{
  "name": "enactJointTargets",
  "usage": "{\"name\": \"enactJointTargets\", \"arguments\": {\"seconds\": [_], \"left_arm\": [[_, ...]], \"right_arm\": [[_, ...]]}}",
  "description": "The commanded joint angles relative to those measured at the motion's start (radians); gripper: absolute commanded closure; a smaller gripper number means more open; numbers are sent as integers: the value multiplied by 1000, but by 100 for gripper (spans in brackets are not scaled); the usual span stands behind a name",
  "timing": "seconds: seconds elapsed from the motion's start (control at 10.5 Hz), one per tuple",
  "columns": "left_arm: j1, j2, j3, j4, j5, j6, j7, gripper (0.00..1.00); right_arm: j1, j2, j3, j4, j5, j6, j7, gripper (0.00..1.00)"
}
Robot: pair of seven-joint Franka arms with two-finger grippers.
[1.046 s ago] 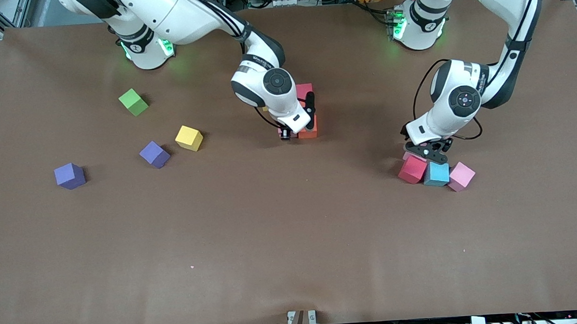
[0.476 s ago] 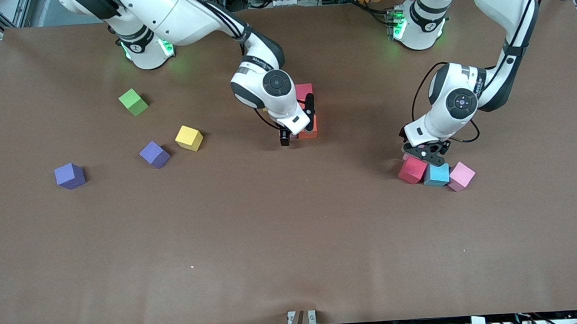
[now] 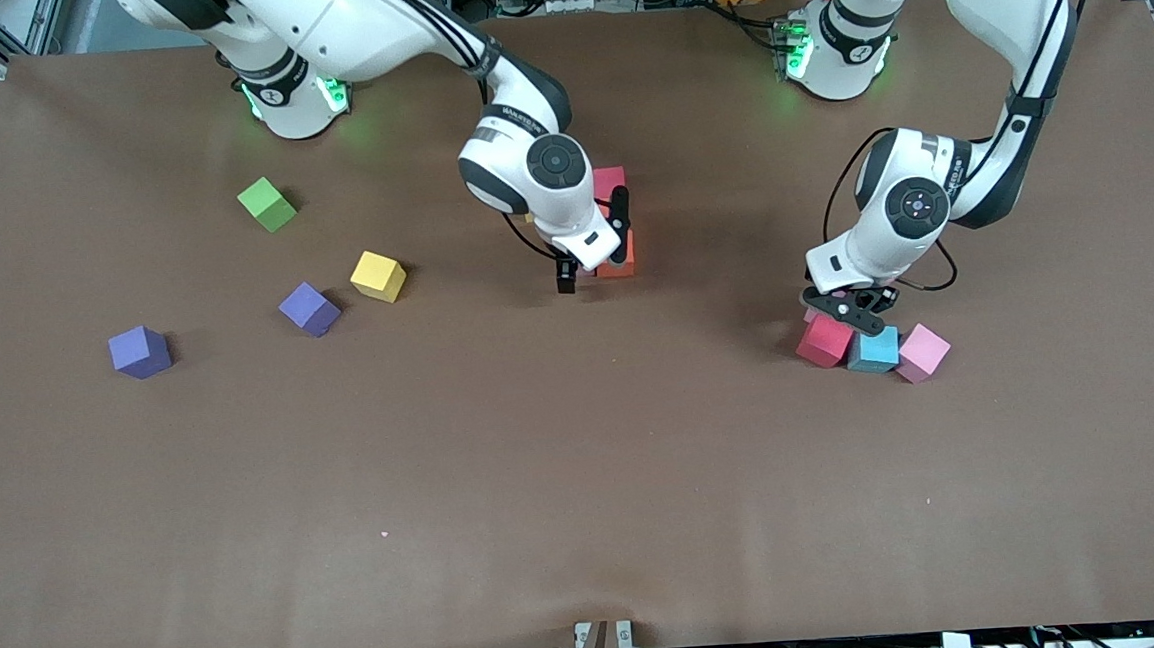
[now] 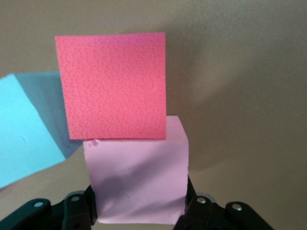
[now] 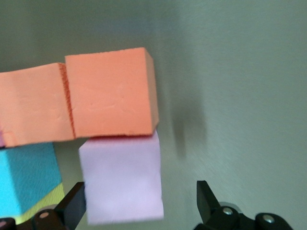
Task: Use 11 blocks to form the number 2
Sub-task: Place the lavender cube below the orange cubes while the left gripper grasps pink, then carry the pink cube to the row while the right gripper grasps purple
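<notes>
Black fingers, left gripper (image 4: 139, 211): closing on the pale pink cube (image 4: 139, 184), one finger by each of its sides.
Left gripper's place: low over a cluster of cubes toward the left arm's end of the table (image 3: 1046, 456).
Pale pink cube's neighbours: the red cube (image 4: 112, 86) touches one of its faces; the light blue cube (image 4: 24, 129) lies just beside the red one.
Cluster from the front: red cube, light blue cube and pink cube (image 3: 922, 351) lie in a row, each touching the next, the pink one closest to the left arm's end.
Right gripper (image 5: 139, 206): jaws wide apart around the lilac-pink cube (image 5: 120, 184); one finger is close by the cube's side, the other stands apart from it with bare table between.
Right gripper's place: low over the group of cubes near the table's middle.
Number 2 (image 3: 621, 261): a small group of touching cubes under the right gripper.
Group's cubes: two orange cubes (image 5: 110, 93) side by side, one touching the lilac-pink cube; a blue-green cube (image 5: 24, 177) at the wrist view's edge; the deep pink cube (image 3: 609, 184) on the side farther from the front camera.
Loose blocks, toward the right arm's end: yellow cube (image 3: 377, 276), purple cube (image 3: 309, 308) just beside it, second purple cube (image 3: 139, 352) well apart.
Other: lime-green cube (image 3: 267, 204), farther from the front camera than the yellow cube.
</notes>
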Motion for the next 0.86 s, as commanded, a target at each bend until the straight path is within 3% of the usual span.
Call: {"name": "enactJointTargets", "arguments": {"seconds": [0.0, 0.38, 0.57, 0.76], "left_arm": [[-5, -43, -1, 7, 20, -2, 30, 69], [-42, -86, -91, 36, 2, -45, -30, 73], [-57, -69, -165, 93, -73, -68, -112, 74], [-123, -40, -186, 169, -134, -128, -224, 74]], "right_arm": [[-57, -116, 31, -24, 61, -105, 5, 0], [-219, -234, 31, -24, 98, -273, 2, 0], [-396, -253, 28, -26, 103, -318, 4, 0], [-558, -247, 27, -35, 103, -311, 2, 0]]}}
